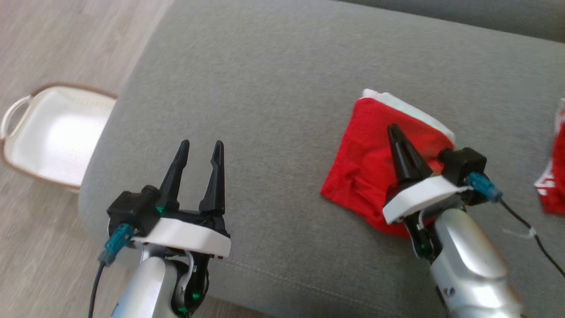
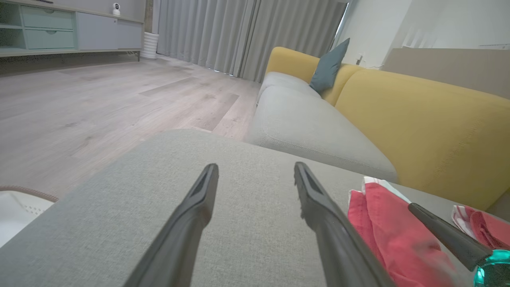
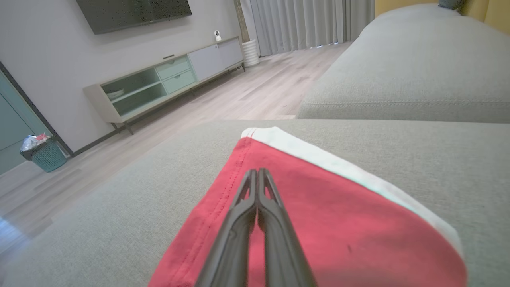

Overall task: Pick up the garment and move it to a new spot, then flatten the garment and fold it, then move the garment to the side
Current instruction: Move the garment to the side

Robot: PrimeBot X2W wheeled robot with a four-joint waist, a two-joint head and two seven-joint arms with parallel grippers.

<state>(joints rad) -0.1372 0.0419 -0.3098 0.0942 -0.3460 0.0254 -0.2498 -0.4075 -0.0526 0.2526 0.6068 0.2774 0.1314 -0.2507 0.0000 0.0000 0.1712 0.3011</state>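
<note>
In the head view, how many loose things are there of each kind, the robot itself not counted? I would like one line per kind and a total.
Red fabric garments with white trim: 2
White handled basket with a brown rim: 1
Total: 3

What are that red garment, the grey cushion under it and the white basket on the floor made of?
The red garment looks like soft knit cloth, perhaps cotton, matte: wrinkles, stitched hem. The grey cushion seems coarse woven upholstery: visible weave, seam. The white basket is probably smooth plastic, slightly shiny, brown-rimmed.
</note>
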